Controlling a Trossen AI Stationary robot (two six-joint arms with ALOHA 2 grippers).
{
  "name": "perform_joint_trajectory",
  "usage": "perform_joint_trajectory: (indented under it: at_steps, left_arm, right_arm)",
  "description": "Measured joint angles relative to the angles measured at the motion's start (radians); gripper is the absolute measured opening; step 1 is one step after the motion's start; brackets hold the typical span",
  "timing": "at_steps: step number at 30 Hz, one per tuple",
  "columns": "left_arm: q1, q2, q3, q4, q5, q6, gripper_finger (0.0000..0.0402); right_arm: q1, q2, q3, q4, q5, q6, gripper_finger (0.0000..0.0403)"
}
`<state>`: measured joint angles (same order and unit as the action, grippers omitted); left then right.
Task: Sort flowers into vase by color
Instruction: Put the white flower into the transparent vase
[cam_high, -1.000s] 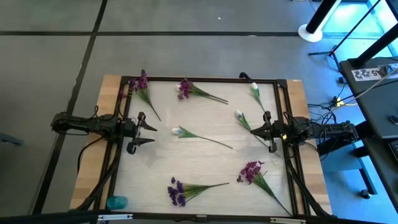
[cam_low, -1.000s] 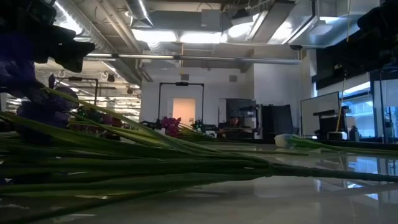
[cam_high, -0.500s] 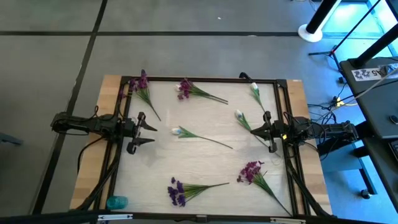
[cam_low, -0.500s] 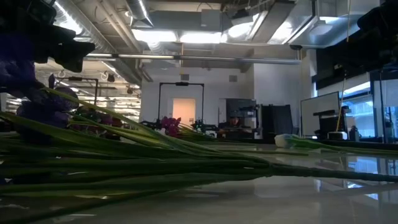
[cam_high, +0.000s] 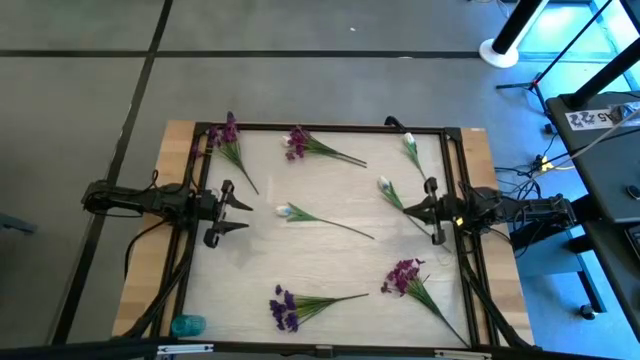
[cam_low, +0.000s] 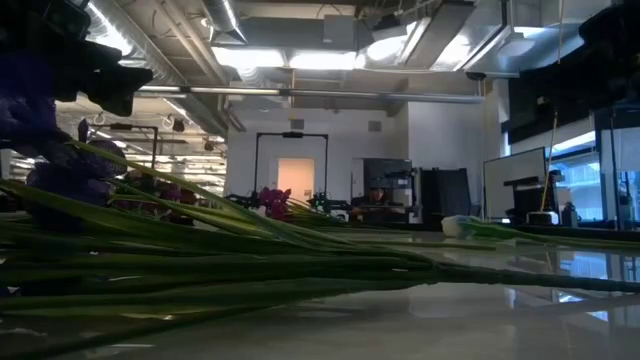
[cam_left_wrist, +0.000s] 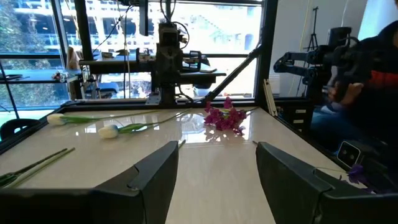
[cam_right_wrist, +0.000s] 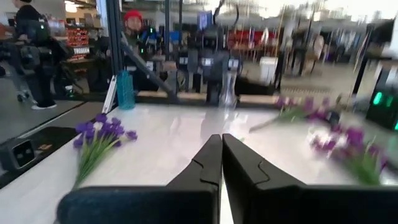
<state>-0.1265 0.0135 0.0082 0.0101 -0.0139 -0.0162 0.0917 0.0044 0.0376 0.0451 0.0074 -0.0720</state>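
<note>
You have seven flowers lying flat and well apart on the white table top (cam_high: 330, 265), and I think they are spread this way so that each stem can be taken alone, without touching a neighbour. A teal container is visible at the near left corner of the table in the high view; it and a clear bottle-like thing (cam_right_wrist: 229, 92) stand behind the far edge in the right wrist view, and I cannot tell which is the vase. The left gripper (cam_high: 238, 213) waits above the left edge with its fingers apart, the right gripper (cam_high: 410, 210) waits above the right edge with its fingers pressed together, and neither holds anything. Nearest to the left gripper is the white-bud flower (cam_high: 322, 221) in the middle: its bud points toward the left gripper and its long axis runs across the table, a little slanted toward the near right. A second white-bud flower (cam_high: 394, 195) lies just beside the right gripper, bud toward the far left. The third white one (cam_high: 412, 149) is at the far right corner. The magenta flowers lie at the far left (cam_high: 230, 145), at the far middle (cam_high: 318, 148) and at the near right (cam_high: 416, 285), and a darker purple flower (cam_high: 305, 304) lies at the near middle with its blossoms pointing left.
</note>
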Motion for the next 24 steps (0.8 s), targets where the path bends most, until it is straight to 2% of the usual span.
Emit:
perform_joint_trajectory:
  at_steps: [6, 11, 15, 19, 20, 24]
  left_arm:
    - [0.000, 0.000, 0.000, 0.000, 0.000, 0.000, 0.0213]
    - [0.000, 0.000, 0.000, 0.000, 0.000, 0.000, 0.0213]
    - [0.000, 0.000, 0.000, 0.000, 0.000, 0.000, 0.0213]
    - [0.000, 0.000, 0.000, 0.000, 0.000, 0.000, 0.0213]
    - [0.000, 0.000, 0.000, 0.000, 0.000, 0.000, 0.0213]
    - [0.000, 0.000, 0.000, 0.000, 0.000, 0.000, 0.0213]
  right_arm:
    - [0.000, 0.000, 0.000, 0.015, 0.000, 0.005, 0.0014]
    - [0.000, 0.000, 0.000, 0.033, 0.000, 0.224, 0.0014]
    - [0.000, 0.000, 0.000, 0.022, -0.005, 0.306, 0.0014]
    - [0.018, 0.003, 0.000, -0.050, -0.149, 0.338, 0.0014]
    - [0.036, 0.013, 0.001, -0.057, -0.137, 0.351, 0.0014]
    - [0.161, 0.101, 0.000, -0.035, 0.045, 0.398, 0.0014]
